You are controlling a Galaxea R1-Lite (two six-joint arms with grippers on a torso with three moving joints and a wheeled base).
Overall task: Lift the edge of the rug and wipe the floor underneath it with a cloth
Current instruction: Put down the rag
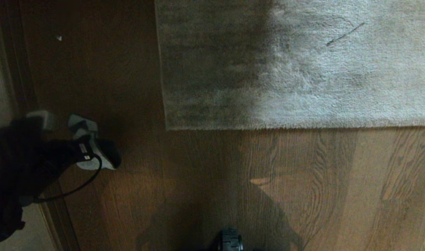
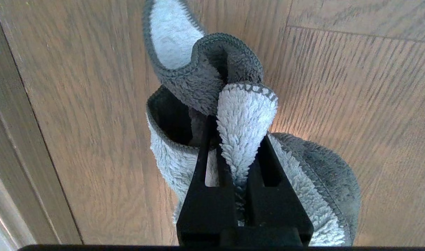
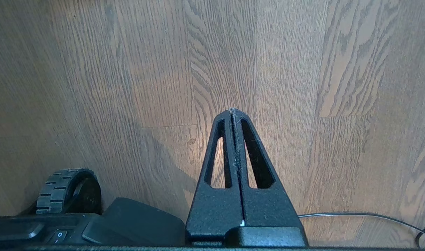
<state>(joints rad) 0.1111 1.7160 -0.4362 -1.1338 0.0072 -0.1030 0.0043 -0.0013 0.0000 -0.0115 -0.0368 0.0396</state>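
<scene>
Cloth [image 2: 245, 118] sits pinched in your left hand [image 2: 238, 139], over bare floor [image 1: 285, 181] at the near left, so wiping can follow. Rug edge [image 1: 296, 127] lies flat, farther right. Right hand [image 3: 234, 113] closed, empty, parked.

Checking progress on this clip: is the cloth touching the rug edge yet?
Apart. The head view shows the cloth in the left tool, with bare floor between it and the rug edge.

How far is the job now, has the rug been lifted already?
Not yet: the left gripper is shut on the cloth, left of the rug corner. The rug edge lies flat; lifting and wiping the floor remain. The right gripper is shut, empty.
</scene>
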